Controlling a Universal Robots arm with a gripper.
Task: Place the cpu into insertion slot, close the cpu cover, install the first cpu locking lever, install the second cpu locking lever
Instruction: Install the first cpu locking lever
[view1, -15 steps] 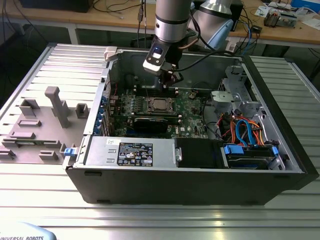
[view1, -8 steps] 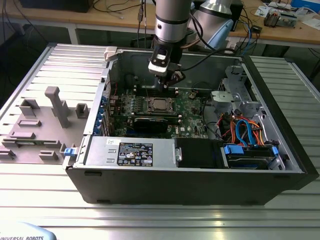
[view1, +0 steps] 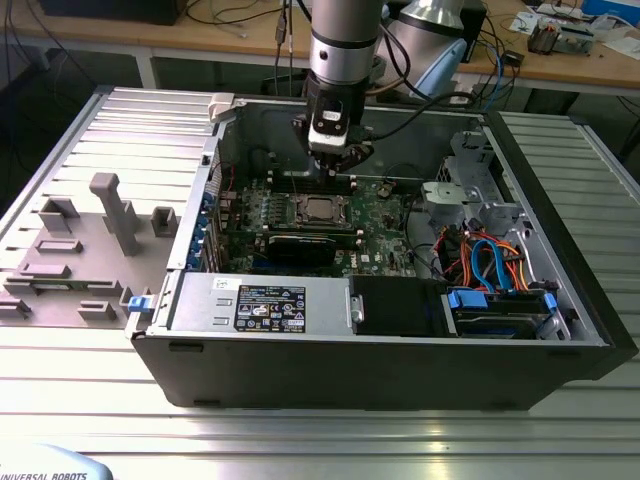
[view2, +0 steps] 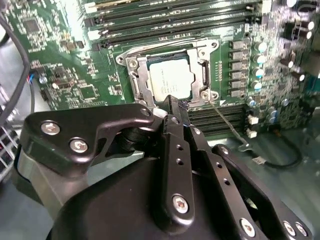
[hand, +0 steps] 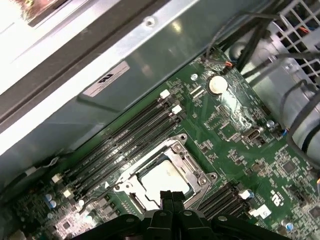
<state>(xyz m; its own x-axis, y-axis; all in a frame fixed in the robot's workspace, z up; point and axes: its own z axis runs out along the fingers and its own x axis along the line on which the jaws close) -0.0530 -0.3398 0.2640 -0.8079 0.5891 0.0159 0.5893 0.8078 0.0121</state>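
The claw (view1: 331, 168) hangs on the arm inside an open computer case (view1: 400, 375) that lies on a ribbed metal worktop (view1: 300, 440), set towards the worktop's far edge. In both wrist views its two black fingers are pressed together into one narrow tip (view2: 173, 104) (hand: 170, 196) with nothing between them. The tip is a few cm above the slot (view2: 129, 64), clear of it and not touching. The slot sits near the middle of the green board (view1: 380, 215) on the case floor. The cpu (view2: 169, 82), a dull silver square, lies flat in the slot (hand: 122, 186). The cover (view2: 196, 75), a thin silvery frame, lies down around the cpu (hand: 161, 176), whose top shows through the square window. In the exterior view the cpu (view1: 319, 209) is directly below the claw. In the second wrist view a thin wire lever (view2: 227, 125) runs from one corner of the slot out across the board, ending in a small hook. Long black memory slots (hand: 120, 145) run alongside the cover (hand: 187, 162), between it and the case wall.
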